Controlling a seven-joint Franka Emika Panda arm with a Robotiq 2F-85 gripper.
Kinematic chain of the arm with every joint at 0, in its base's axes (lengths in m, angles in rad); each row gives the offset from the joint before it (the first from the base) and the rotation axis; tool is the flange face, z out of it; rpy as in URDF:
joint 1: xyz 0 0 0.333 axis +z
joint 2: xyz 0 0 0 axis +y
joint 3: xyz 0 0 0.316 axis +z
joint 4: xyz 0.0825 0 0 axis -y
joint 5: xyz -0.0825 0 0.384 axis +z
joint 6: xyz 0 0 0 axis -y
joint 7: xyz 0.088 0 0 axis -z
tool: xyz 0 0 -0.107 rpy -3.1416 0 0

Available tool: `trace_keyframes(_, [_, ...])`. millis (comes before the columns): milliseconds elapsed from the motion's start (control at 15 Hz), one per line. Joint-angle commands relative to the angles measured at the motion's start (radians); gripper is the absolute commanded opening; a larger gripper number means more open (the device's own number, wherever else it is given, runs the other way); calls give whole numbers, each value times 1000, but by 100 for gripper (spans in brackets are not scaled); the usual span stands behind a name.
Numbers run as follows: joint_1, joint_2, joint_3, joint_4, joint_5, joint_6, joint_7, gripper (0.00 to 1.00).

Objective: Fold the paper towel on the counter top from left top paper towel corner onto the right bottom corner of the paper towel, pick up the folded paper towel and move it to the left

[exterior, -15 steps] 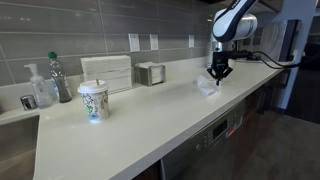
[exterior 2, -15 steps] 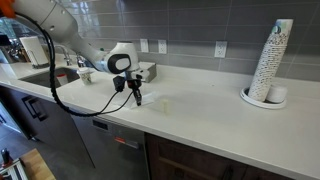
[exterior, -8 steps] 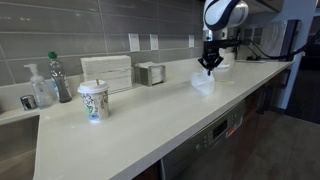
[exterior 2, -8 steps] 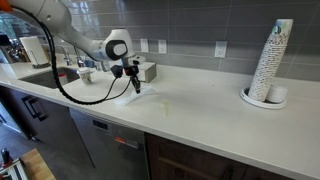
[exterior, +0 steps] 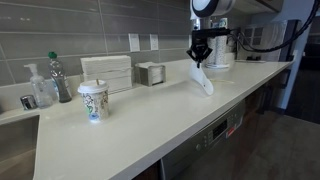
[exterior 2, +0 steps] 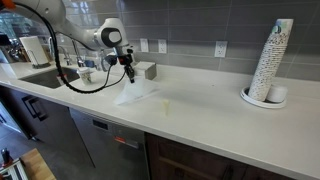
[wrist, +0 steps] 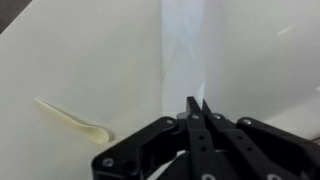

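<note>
White paper hangs from my gripper (exterior: 199,58): the paper towel (exterior: 203,80) is pinched by one upper corner between the closed fingers, and from there it slopes down to the counter top (exterior: 150,120), where its lower end rests on the surface. In an exterior view the paper towel (exterior 2: 136,93) looks like a small tent, raised at the gripper (exterior 2: 128,69) and spread out below it, roughly midway between the back edge and the straight front edge of the counter top (exterior 2: 210,115). Through the wrist view I see the gripper (wrist: 196,110) with both fingers pressed together on the sheet, and the paper towel (wrist: 185,45) runs away from them as a pale, creased strip across the counter top (wrist: 90,60). A small pale spoon-like object (wrist: 75,120) lies flat on the surface, apart from the towel. Toward the back edge stand a stack of folded white paper towels (exterior: 107,72) and a small square holder (exterior: 151,73), with a printed paper cup (exterior: 93,101) in front of the stack, well apart from my gripper. A tall stack of white cups (exterior 2: 272,60) stands far along the counter near its back edge.
</note>
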Motion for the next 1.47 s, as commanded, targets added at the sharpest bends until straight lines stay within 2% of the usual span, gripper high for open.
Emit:
trace_keyframes(0, [18, 44, 21, 89, -12, -115, 40, 0])
trace_keyframes(600, [65, 129, 76, 264, 5, -272, 60, 0])
trace_keyframes(1133, [173, 249, 125, 450, -31, -343, -1, 0])
trace_keyframes(1400, [243, 322, 127, 556, -86, -388, -42, 0])
